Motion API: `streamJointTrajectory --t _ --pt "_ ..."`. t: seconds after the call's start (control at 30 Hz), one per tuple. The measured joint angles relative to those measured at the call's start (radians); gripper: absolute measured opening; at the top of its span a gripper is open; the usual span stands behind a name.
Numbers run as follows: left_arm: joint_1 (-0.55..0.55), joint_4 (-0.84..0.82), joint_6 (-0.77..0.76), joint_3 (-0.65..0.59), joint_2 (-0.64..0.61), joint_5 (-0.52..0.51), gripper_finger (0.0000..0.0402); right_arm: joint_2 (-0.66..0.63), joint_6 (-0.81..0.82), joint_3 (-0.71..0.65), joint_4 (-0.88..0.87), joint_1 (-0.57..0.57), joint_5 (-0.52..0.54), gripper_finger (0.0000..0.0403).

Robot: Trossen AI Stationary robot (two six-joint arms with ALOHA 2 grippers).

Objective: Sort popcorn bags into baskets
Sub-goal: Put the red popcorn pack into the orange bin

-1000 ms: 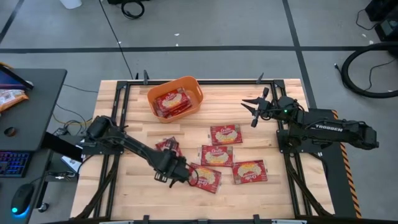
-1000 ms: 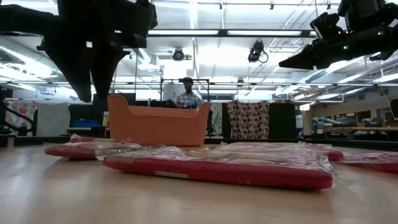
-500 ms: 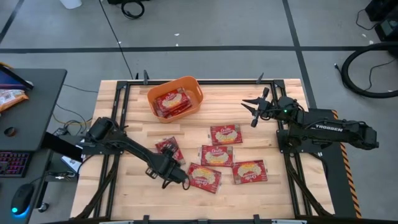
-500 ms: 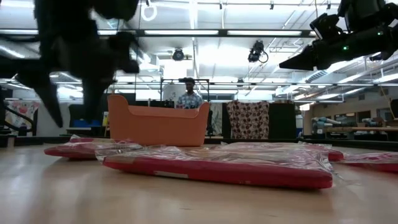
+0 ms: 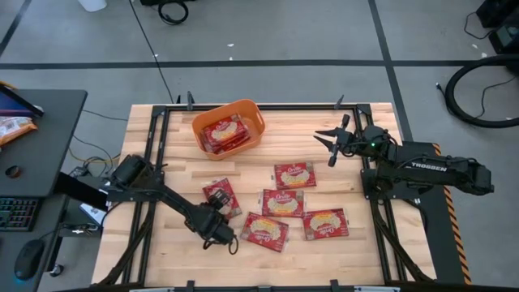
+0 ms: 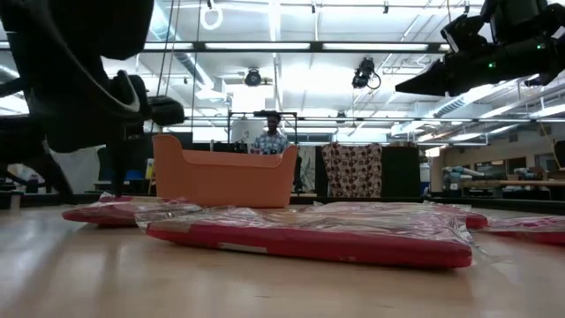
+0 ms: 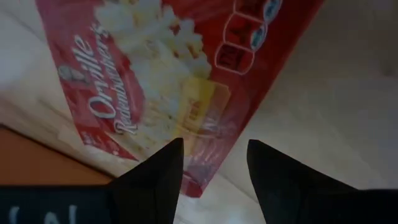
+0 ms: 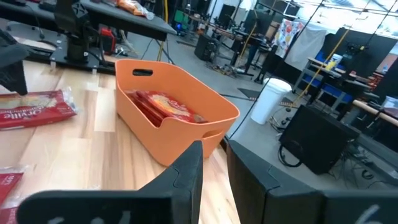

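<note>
The orange basket [image 5: 229, 126] stands at the table's far side with red popcorn bags [image 5: 225, 133] lying in it; it also shows in the right wrist view [image 8: 186, 134]. Several more bags lie flat on the table: [image 5: 220, 197], [image 5: 294, 175], [image 5: 283, 203], [image 5: 324, 223], [image 5: 263, 232]. My left gripper [image 5: 225, 238] is open and empty, low over the table just left of the nearest bag; its wrist view shows a bag [image 7: 155, 81] just beyond the fingertips. My right gripper [image 5: 328, 144] is open and empty, held high at the far right.
A dark frame runs round the wooden table [image 5: 178, 154]. Bare wood lies left of the bags and along the near edge. A desk with a keyboard [image 5: 16, 212] stands left of the table. A person [image 6: 267, 137] stands in the room behind the basket.
My left gripper has come down toward the leftmost bag, staying open and empty. That bag, earlier partly covered by the arm, is still partly covered.
</note>
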Motion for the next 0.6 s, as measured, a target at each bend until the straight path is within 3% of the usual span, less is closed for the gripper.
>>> streamJointTrajectory --t 0.13,0.43,0.6 --pt "-0.002 0.015 -0.004 -0.035 0.000 0.036 0.0182 0.000 -0.002 0.000 0.009 0.000 -0.013 0.0079" --pt "-0.010 0.104 0.010 -0.088 -0.003 -0.034 0.0160 0.001 -0.003 0.000 0.008 0.000 -0.013 0.0079" --pt "-0.017 0.151 -0.017 -0.080 -0.004 -0.044 0.0126 0.001 -0.005 0.000 0.008 0.000 -0.013 0.0079"
